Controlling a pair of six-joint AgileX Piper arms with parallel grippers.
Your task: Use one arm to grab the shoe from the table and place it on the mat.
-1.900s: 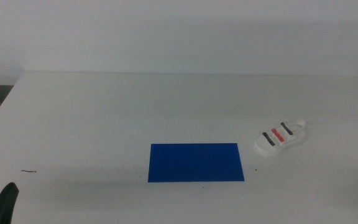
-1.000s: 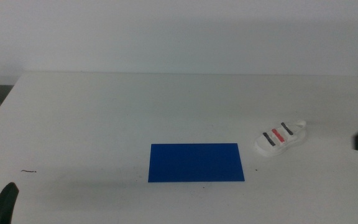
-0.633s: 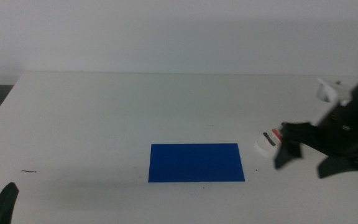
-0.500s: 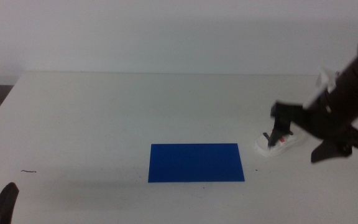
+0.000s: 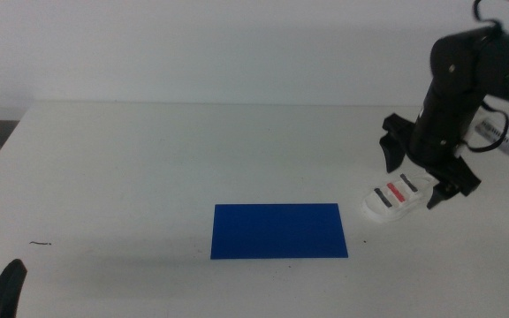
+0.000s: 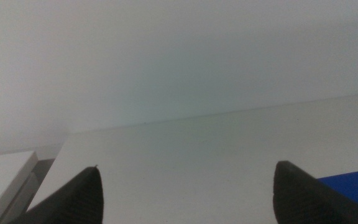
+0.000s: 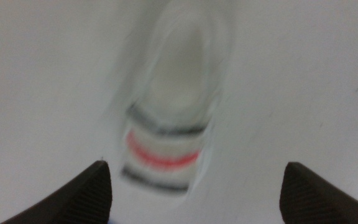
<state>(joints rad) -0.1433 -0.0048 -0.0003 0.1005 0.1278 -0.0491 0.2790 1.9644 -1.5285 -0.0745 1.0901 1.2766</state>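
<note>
The white shoe (image 5: 398, 196) with two dark straps and one red strap lies on the white table (image 5: 148, 159), just right of the blue mat (image 5: 278, 230). The black right arm (image 5: 467, 79) reaches in from the right. My right gripper (image 5: 416, 170) hangs open just above the shoe's heel end, one jaw on each side. In the right wrist view the shoe (image 7: 176, 106) shows blurred between the wide-open jaws of the right gripper (image 7: 194, 180). My left gripper (image 5: 5, 290) waits at the bottom left, open and empty; the left wrist view (image 6: 185, 186) shows its jaws apart.
A small dark mark (image 5: 41, 243) lies on the table at the left. The table's far edge meets a plain wall. A corner of the blue mat (image 6: 353, 183) shows in the left wrist view.
The right arm has come in from the right side and swung over the shoe, its gripper now above it. The shoe, the mat and the left gripper have not moved.
</note>
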